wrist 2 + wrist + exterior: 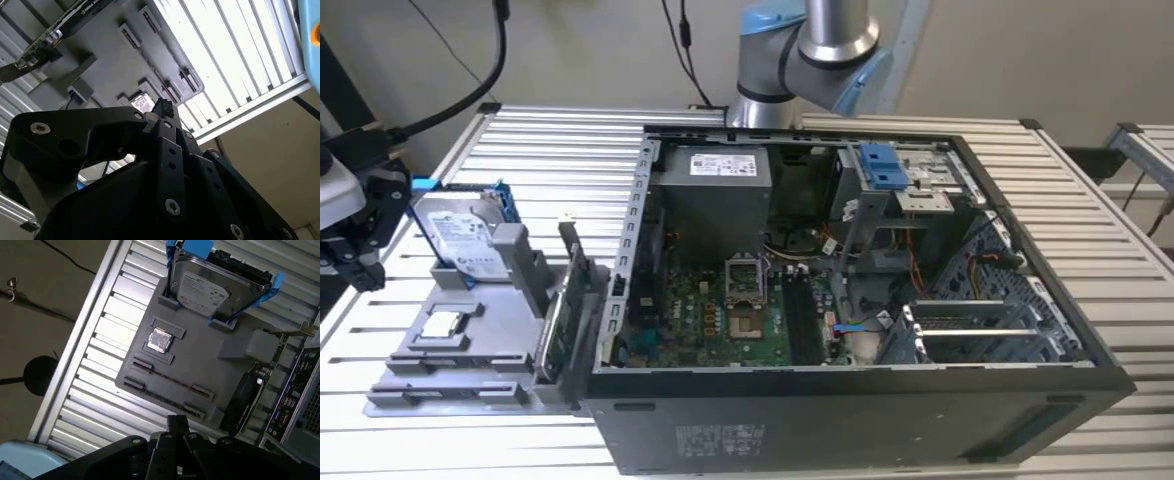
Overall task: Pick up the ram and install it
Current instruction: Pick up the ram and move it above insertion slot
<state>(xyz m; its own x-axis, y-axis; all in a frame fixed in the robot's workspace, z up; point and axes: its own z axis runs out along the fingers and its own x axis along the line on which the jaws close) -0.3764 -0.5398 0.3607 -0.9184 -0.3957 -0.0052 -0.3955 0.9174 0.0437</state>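
Clearly closed up at the gripper (175, 422): fingertips (162, 107) pressed together in both wrist views, with nothing clamped between them. Hangs above the grey tray (210, 360), apart from it, near the tray's edge with the two rows of narrow clips (142, 365). Appears to have the ram (172, 380) as a thin dark strip standing on edge between one pair of those clips, though cannot tell this for certain. Carries, on the same tray, a silver hard drive (205, 287) in a blue frame, a small square chip (161, 340) in its pocket, and a circuit card (247, 392) upright along the side nearest the uncovered computer case (854, 420). Sits, case and tray alike, on the slatted table (560, 130), with the tray at the exterior view's left and the motherboard (707, 310) exposed inside the case.
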